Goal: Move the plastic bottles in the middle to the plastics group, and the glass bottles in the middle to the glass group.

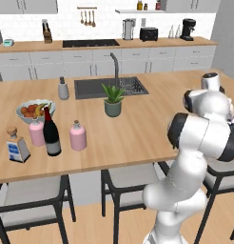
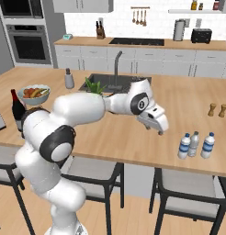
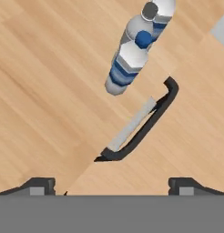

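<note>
Three small clear water bottles, two with blue bands (image 2: 194, 144), stand together near the counter's front right; from above they cluster at the top of the hand view (image 3: 132, 59). My gripper (image 2: 154, 127) hovers left of them, above the counter, open with nothing between its fingertips (image 3: 38, 185). At the far left, the dark wine bottle (image 1: 51, 134) stands close in front of a pink bottle (image 1: 37, 133). A second pink bottle (image 1: 78, 136) stands apart to their right. The square cork-stoppered bottle (image 1: 17, 146) is furthest left.
A fruit bowl (image 1: 35, 110) sits behind the glass bottles. A potted plant (image 1: 112, 101) and a sink (image 1: 109, 87) occupy the counter's middle. Brown salt and pepper shakers (image 2: 217, 110) stand behind the water bottles. Stools (image 3: 136, 123) sit under the counter's front edge.
</note>
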Robot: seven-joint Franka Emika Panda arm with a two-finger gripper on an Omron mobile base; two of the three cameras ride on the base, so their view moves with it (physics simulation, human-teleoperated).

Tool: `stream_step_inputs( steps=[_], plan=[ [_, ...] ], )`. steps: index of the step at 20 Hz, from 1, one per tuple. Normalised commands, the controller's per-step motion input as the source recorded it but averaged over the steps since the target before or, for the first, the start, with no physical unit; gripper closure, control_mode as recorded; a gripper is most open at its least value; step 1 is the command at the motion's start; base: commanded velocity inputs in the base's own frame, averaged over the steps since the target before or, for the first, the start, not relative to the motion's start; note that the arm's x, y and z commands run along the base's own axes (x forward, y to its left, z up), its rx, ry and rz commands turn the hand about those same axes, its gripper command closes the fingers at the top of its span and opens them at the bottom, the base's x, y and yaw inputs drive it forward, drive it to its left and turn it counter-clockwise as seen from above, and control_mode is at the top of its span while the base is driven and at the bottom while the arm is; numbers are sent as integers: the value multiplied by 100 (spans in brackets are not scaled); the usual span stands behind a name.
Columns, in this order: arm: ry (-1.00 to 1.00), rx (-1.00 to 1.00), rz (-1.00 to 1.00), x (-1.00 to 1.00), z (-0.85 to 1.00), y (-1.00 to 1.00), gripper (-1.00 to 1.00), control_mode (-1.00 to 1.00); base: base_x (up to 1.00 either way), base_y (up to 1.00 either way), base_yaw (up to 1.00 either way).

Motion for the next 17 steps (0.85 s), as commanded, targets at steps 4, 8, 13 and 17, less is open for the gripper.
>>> stream_step_inputs(
  steps=[4,8,13,17],
  plan=[
    [-3,-4,9,-59,-3,98,-100,-100,0,0,0],
    [0,4,16,-57,18,76,-100,-100,0,0,0],
    [0,7,31,-71,29,50,-100,-100,0,0,0],
    [0,0,40,-70,29,48,-100,-100,0,0,0]
  ],
)
